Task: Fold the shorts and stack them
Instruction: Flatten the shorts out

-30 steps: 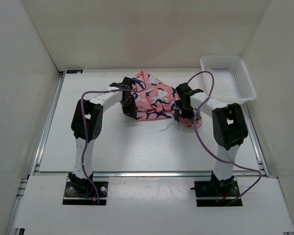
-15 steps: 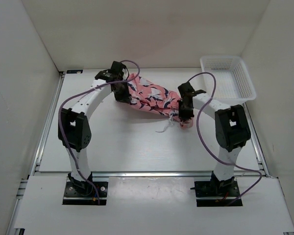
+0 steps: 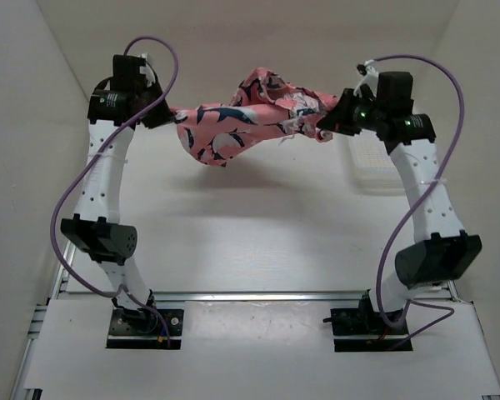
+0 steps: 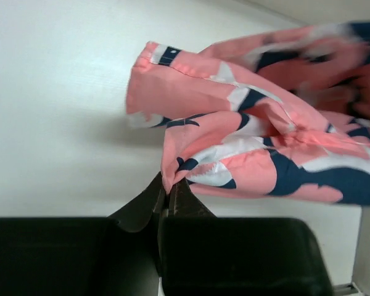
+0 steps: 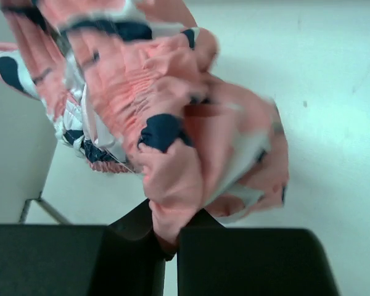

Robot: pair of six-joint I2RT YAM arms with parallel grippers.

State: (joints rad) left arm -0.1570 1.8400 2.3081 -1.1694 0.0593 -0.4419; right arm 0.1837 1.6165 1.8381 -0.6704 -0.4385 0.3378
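Top view, bottom of frame: both arm bases sat by the near rail [image 3: 258, 296]. Above it the table [image 3: 258, 242] showed bare surface across mid-frame. One arm stood tall along each side wall, so the middle was open.

Upper frame: the shorts [image 3: 250, 117] hung stretched between the grippers and clear of the table. They sagged lowest left of centre, with their shadow on the surface beneath. The left gripper [image 3: 168, 112] had the left end and the right gripper [image 3: 327, 127] the right end. A basket [image 3: 375, 167] showed in part behind the right arm, close to the right wall.

Left wrist view: fingers [image 4: 145, 208] were closed to a thin slit on a fabric edge, and a hem corner with navy trim hung free at upper left.

Right wrist view: fingers [image 5: 132, 229] pinched a bunched fold, and the gathered cloth above was blurred.

Only the wrist views showed the jaw gaps. Only the top view showed the span and sag.
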